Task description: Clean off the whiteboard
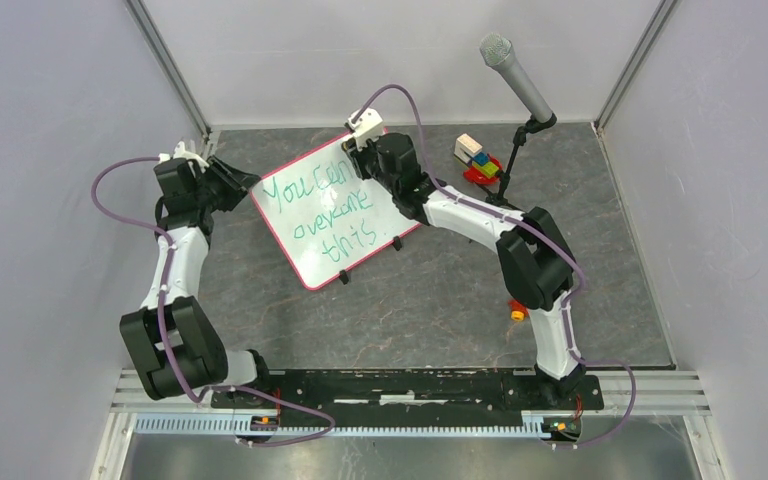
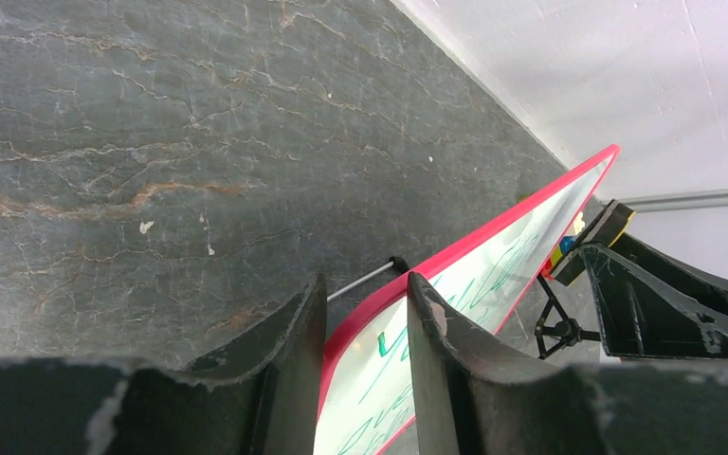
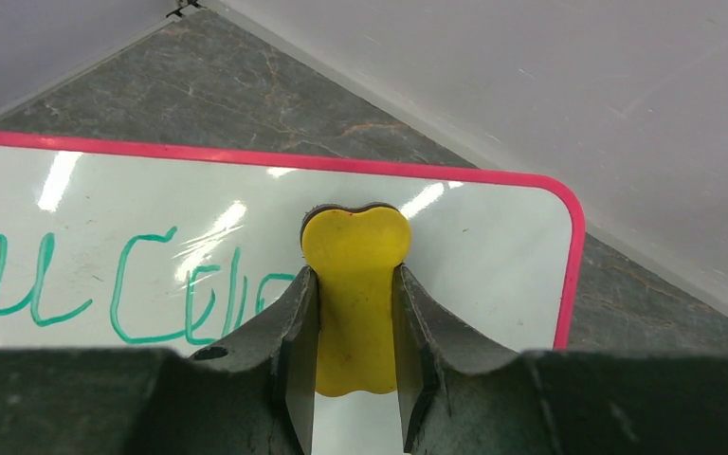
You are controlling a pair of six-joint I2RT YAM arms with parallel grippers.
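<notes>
Grey tabletop (image 1: pixel 440 300), left end effector (image 2: pixel 367 284) closing on whiteboard (image 1: pixel 330 215) edge, right end effector (image 3: pixel 355 275) gripping yellow eraser (image 3: pixel 355 237).

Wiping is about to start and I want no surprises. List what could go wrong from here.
1. The left tool is still closing on the whiteboard only at one edge of its frame; wiping pressure could pivot it or pull it loose.
2. The right tool holds the yellow eraser by a narrow grip; dragging across the green writing might twist it out.
3. The microphone stand and toy blocks sit near that tool; a wide sweep could knock them.
</notes>
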